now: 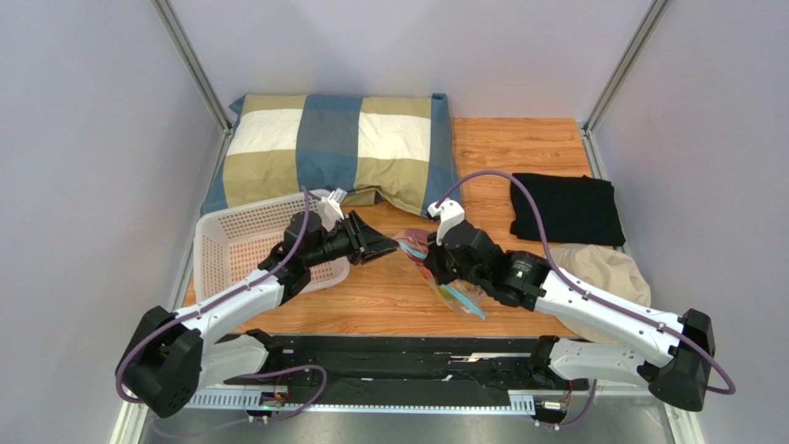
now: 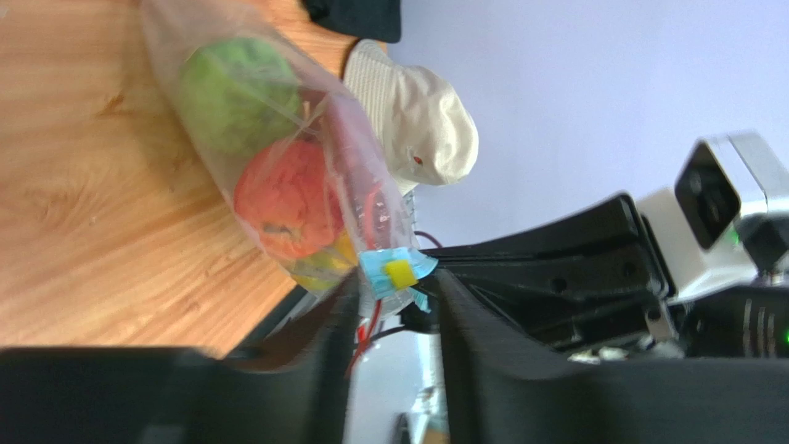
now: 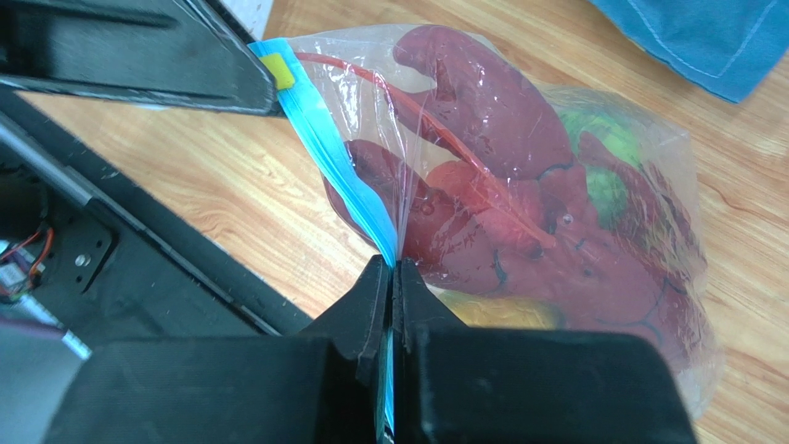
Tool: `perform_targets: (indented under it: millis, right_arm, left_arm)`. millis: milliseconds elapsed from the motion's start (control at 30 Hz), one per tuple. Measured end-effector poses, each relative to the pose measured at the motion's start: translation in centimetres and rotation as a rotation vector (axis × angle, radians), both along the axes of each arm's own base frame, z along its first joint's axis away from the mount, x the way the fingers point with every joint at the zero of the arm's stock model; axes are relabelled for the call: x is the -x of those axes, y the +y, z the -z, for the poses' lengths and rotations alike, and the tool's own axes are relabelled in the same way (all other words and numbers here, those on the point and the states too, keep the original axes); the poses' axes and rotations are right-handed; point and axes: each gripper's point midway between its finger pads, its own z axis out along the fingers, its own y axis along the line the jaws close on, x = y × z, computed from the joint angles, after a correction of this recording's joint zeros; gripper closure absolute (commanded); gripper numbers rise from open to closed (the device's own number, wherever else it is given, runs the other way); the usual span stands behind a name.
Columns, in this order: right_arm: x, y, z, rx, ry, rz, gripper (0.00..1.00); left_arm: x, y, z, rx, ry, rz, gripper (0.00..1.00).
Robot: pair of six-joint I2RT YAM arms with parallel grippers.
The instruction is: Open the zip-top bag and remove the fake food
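**Containers.** The zip-top bag [image 1: 458, 298] hung from my right pincer over the wooden table [image 1: 519, 148] at the centre of the top view. The fake food was sealed inside it: a red lobster [image 3: 519, 213], a green leafy ball [image 3: 602, 157], a yellow piece [image 3: 500, 312] under the lobster, and a red-orange round piece [image 2: 287, 199]. A white perforated basket [image 1: 231, 240] stood at 9 o'clock of the bag.

**Arm pose.** My left arm reached in from 7 o'clock, passing over the basket's near corner. My left pincer [image 2: 396, 282] was closing on the zipper end that carries the yellow slider [image 2: 399, 272], with one finger on each side. My right arm came in from 4 o'clock with the elbow bent. My right pincer [image 3: 391, 277] was clenched on the blue zipper strip [image 3: 324, 153] partway along its length.

**Edges and room.**
- A plaid pillow [image 1: 333, 148] lay at 11 o'clock of the bag.
- A black cloth [image 1: 565, 208] lay at 2 o'clock.
- A beige hat [image 1: 602, 268] lay at 3 o'clock.
- Bare wood showed at 12 o'clock, between the pillow and the cloth.
- The black base rail [image 1: 398, 356] ran along the 6 o'clock edge.
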Motion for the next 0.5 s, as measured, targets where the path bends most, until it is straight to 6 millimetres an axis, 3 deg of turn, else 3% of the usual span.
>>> perform_targets:
  millis: [267, 367, 500]
  right_arm:
    - [-0.3, 0.6, 1.3, 0.077, -0.065, 0.102, 1.0]
    - [-0.5, 0.7, 1.5, 0.096, -0.088, 0.135, 1.0]
    - [-1.2, 0.8, 1.4, 0.115, -0.114, 0.176, 1.0]
  left_arm:
    - [0.1, 1.7, 2.1, -0.028, 0.226, -0.144, 0.6]
    - [0.6, 3.4, 1.1, -0.027, 0.205, -0.226, 0.43]
    - [1.1, 5.3, -0.9, -0.006, 0.155, -0.31, 0.42]
